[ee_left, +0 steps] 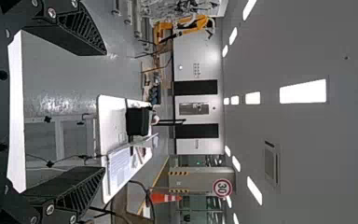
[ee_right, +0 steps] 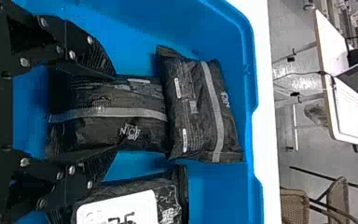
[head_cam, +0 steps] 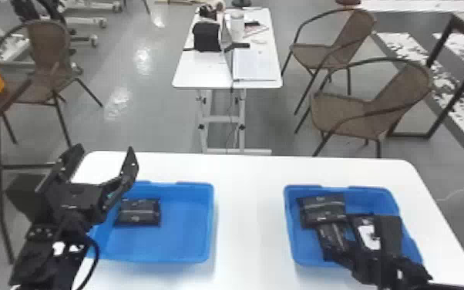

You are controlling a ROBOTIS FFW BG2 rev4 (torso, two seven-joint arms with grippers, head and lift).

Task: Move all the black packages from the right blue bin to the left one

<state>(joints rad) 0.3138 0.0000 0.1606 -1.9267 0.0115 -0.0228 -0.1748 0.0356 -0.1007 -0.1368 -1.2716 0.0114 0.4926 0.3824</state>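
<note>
Right claw (head_cam: pixel 347 247): down in right blue bin (head_cam: pixel 394 200), fingers apart, one black package (head_cam: pixel 333 236) between them, can't tell if they're touching it. Two more in there: one black package at far side (head_cam: pixel 321 210), one white-labelled package (ee_right: pixel 173 183) just right of claw. Left claw (head_cam: pixel 104 152): fingers apart, nothing between, up by left blue bin (head_cam: pixel 189 250), which has one package (head_cam: pixel 138 212). Both bins on white surface (head_cam: pixel 248 216). Beyond: three chairs (head_cam: pixel 358 112).
</note>
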